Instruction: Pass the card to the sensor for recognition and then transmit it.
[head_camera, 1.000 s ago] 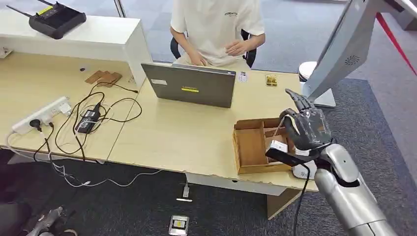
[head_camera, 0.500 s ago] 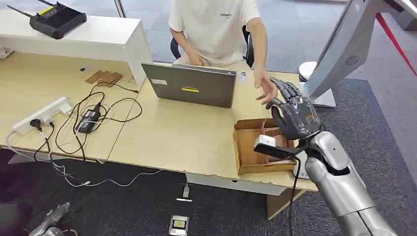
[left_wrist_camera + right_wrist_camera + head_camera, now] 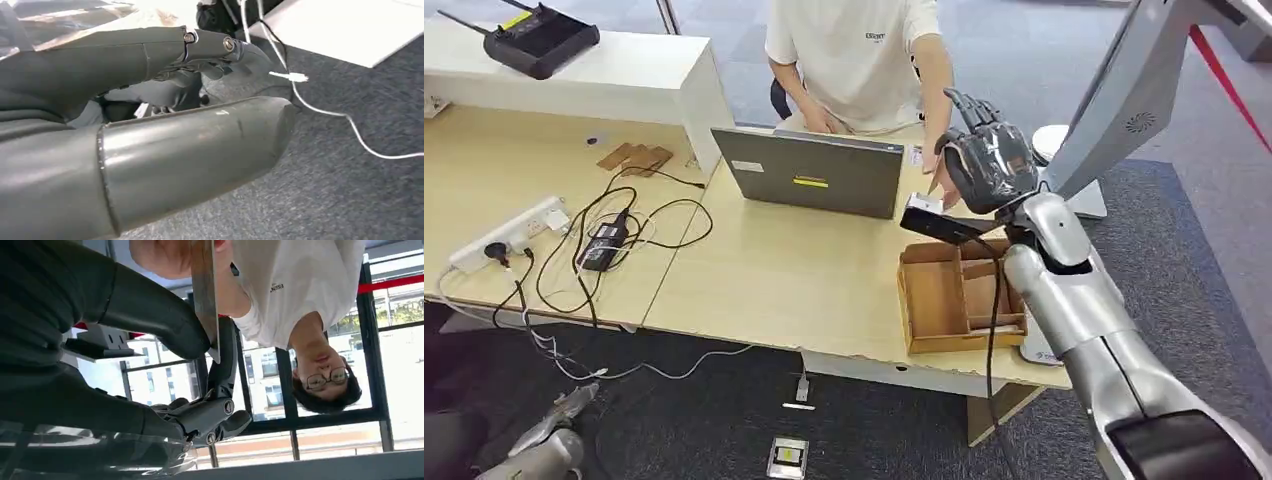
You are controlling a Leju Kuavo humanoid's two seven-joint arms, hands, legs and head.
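Presently we find the right hand [image 3: 986, 165] pinching the card [image 3: 205, 295] at the desk's one o'clock; the person's hand [image 3: 942, 180] touches it. Early release risks a drop. Left hand [image 3: 165, 80]: open and empty.

Matt wood desk [image 3: 804, 280], cardboard box [image 3: 939, 300]
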